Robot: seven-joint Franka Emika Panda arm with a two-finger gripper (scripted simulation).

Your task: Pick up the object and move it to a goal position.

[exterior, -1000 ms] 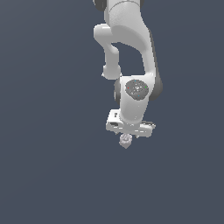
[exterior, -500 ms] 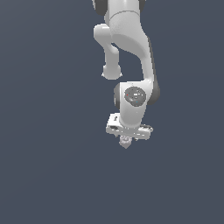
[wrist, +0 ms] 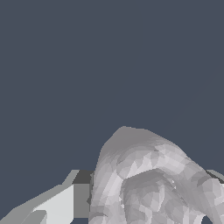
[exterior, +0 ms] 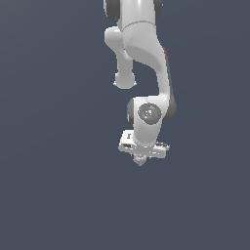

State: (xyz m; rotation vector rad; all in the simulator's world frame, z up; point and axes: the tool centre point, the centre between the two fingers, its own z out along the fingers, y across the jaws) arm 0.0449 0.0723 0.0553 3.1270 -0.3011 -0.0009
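In the exterior view my gripper (exterior: 140,157) hangs straight down from the white arm, low over the dark grey floor. The object (exterior: 140,161), a tiny pale grey lump, peeks out just under the hand, between the fingers. In the wrist view the object (wrist: 148,183) is very near and large, pale grey-white and lumpy with a faint pink tint. One finger (wrist: 57,205) shows at its side and the tip of the other (wrist: 216,176) shows past its far side. The jaws stand apart around the object. I cannot tell whether the pads touch it.
The floor (exterior: 53,185) is a plain dark grey-blue surface with nothing else on it in view. The white arm (exterior: 146,49) rises from the gripper to the top edge of the exterior view.
The arm has lowered the gripper. The object, which showed clearly below the fingers one second ago, now sits up between them. The object itself has not moved.
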